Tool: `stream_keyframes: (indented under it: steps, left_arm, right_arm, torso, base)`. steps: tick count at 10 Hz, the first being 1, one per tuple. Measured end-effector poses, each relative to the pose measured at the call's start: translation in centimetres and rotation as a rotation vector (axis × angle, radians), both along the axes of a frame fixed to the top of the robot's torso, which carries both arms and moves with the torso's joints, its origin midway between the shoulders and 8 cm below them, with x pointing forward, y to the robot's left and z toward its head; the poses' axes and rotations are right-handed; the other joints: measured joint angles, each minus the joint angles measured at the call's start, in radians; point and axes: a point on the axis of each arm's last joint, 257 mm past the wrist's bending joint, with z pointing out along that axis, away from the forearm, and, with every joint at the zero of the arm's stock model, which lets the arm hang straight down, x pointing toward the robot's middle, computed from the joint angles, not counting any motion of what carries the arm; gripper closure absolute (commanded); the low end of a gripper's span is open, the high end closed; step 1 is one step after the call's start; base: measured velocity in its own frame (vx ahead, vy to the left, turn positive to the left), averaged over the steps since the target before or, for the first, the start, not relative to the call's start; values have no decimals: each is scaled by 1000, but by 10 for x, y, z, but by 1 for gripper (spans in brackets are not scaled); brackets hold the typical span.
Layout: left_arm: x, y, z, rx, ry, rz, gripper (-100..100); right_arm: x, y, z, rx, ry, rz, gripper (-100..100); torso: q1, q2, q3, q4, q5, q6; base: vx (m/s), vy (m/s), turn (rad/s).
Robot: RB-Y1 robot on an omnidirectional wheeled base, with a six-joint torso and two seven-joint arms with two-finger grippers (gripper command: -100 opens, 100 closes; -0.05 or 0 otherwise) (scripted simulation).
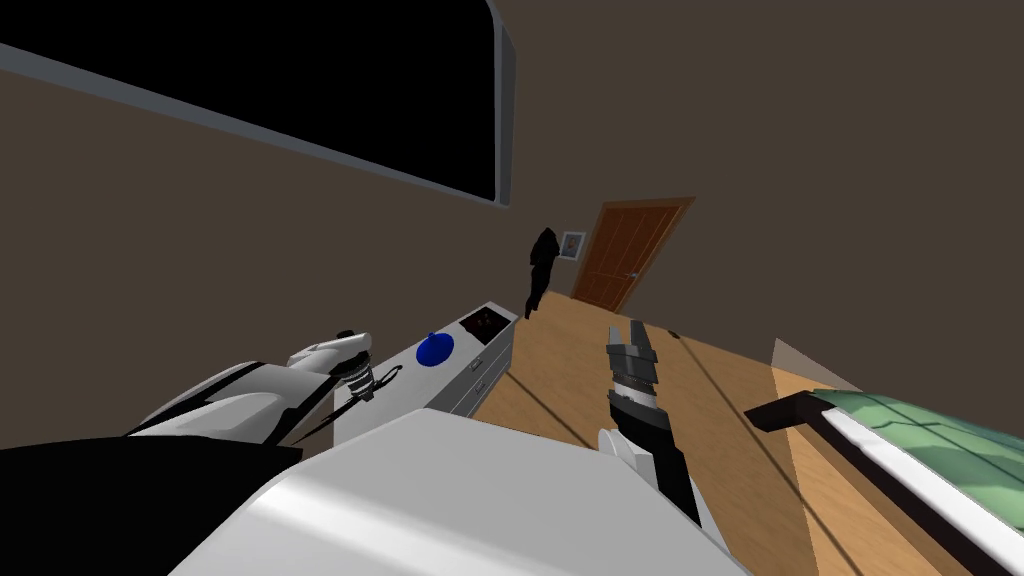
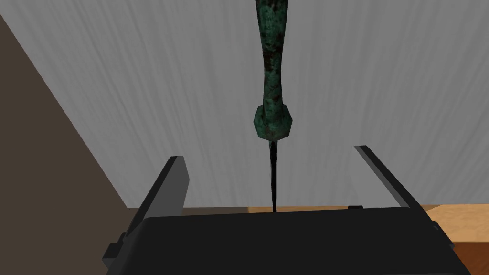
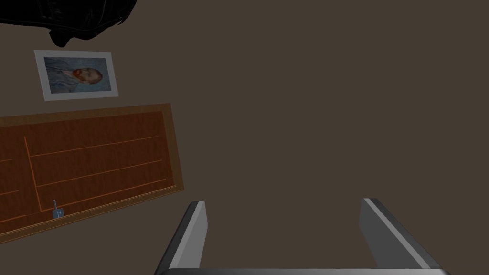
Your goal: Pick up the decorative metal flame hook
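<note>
Squarely between my left gripper's (image 2: 270,155) spread, released fingers runs the thin black spike of the hook (image 2: 273,71), touching neither. Its mottled dark green body lies ahead on the grey cabinet top (image 2: 143,95). My right gripper (image 3: 284,203) hangs over the wooden floor (image 1: 560,370), fingers likewise apart and holding nothing.

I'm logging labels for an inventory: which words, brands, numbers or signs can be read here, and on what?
None: there is no readable text anywhere. The dark green hook, the grey surface under it, the framed portrait and the wooden door bear no lettering.
</note>
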Motion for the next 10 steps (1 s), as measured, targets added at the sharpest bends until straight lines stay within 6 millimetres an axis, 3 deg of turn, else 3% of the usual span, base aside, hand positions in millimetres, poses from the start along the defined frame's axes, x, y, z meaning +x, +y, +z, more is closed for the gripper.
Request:
stream_keyframes:
  steps: [2, 5, 10]
  left_arm:
    - [-1, 0, -3, 2, 0, -58, -100]
    - [0, -1, -8, 3, -1, -150, -100]
    - [1, -2, -10, 3, 0, -194, -100]
  right_arm:
    - [0, 0, 0, 0, 1, 0, 0]
    - [0, 0, 0, 0, 0, 0, 0]
    - [0, 0, 0, 0, 0, 0, 0]
  torso:
    - [-3, -12, -7, -2, -1, -1]
    - [-8, -8, -5, -2, -2, -1]
    - [2, 0, 0, 0, 0, 0]
  base:
    - [237, -43, 346]
    - [104, -114, 350]
    - [-4, 4, -13]
